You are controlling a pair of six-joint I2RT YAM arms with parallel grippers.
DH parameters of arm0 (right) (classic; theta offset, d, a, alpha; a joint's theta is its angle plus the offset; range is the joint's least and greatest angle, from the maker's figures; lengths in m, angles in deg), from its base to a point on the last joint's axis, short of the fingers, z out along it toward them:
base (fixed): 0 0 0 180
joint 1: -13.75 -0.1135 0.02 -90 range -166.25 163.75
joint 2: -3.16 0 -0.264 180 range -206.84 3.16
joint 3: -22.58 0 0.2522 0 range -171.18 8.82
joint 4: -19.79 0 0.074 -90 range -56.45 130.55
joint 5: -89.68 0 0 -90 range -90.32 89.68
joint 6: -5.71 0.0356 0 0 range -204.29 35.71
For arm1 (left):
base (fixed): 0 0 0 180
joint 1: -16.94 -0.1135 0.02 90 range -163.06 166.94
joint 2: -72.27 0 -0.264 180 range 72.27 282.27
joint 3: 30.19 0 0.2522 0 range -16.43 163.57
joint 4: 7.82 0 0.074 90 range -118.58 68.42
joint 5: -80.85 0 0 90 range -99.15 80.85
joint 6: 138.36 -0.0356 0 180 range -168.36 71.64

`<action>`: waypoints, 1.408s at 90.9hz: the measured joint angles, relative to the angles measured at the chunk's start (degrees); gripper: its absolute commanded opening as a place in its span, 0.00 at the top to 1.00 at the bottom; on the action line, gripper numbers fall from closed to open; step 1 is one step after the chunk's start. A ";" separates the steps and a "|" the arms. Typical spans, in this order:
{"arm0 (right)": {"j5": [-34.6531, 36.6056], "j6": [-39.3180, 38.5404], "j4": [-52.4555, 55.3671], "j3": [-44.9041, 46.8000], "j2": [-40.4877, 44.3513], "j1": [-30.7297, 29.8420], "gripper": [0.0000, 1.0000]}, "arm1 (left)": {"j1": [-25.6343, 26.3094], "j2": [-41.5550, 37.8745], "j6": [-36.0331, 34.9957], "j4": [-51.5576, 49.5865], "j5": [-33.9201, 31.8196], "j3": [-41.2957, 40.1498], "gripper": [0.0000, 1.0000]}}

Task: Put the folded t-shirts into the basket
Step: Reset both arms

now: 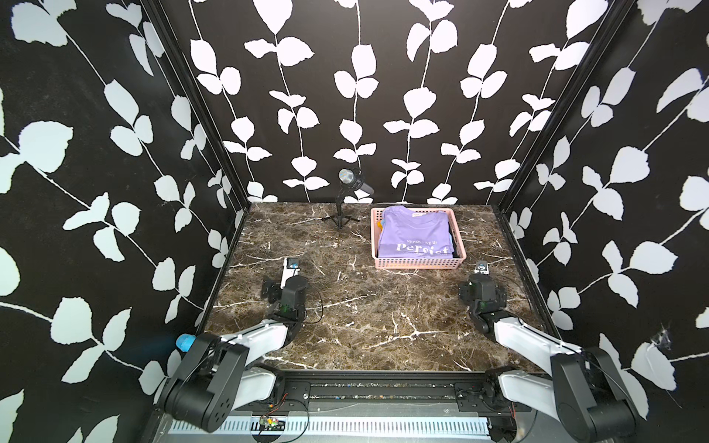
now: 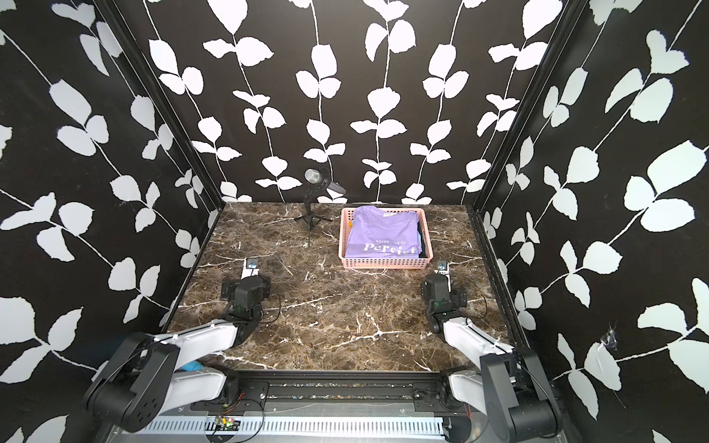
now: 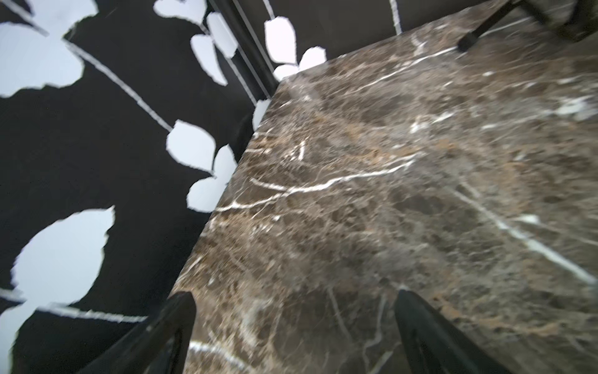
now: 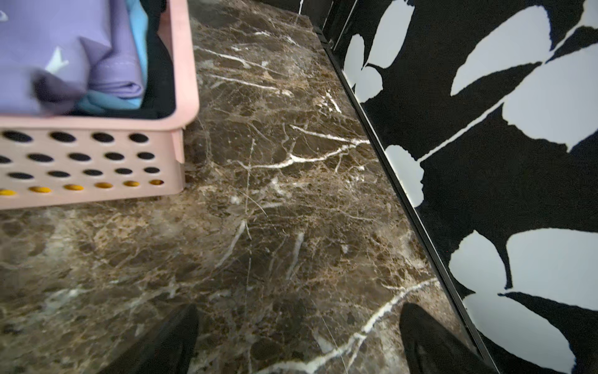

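Observation:
The pink basket (image 1: 418,263) (image 2: 383,263) stands at the back right of the marble table. It holds the folded t-shirts in a stack, with the purple "Persist" shirt (image 1: 414,230) (image 2: 383,230) on top. In the right wrist view, a light blue shirt (image 4: 137,35) and a black shirt (image 4: 161,84) lie under the purple shirt (image 4: 48,48), and yellow cloth (image 4: 72,187) shows through the lowest holes of the basket (image 4: 97,162). My left gripper (image 1: 293,262) (image 3: 294,293) is open and empty over bare table at the left. My right gripper (image 1: 481,265) (image 4: 299,307) is open and empty just off the basket's near right corner.
A small microphone on a black tripod (image 1: 347,199) (image 2: 312,199) stands at the back, left of the basket. Leaf-patterned walls with black frame posts close in the table on the left, the right and the back.

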 measured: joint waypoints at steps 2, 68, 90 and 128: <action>-0.39 -0.28 -0.81 0.00 -0.13 0.07 0.01 | -0.22 0.57 -0.35 0.72 0.72 0.15 0.02; -17.84 -8.76 -33.88 2.14 -20.24 5.11 0.01 | -10.56 14.23 -4.63 16.96 21.79 4.31 0.02; -18.58 -8.26 -34.56 1.03 -20.24 5.81 0.02 | -13.86 17.51 -2.36 19.61 29.42 3.50 0.01; -17.42 -7.54 -33.83 -0.07 -20.24 6.10 0.01 | -13.86 17.51 0.59 19.21 26.45 3.98 0.02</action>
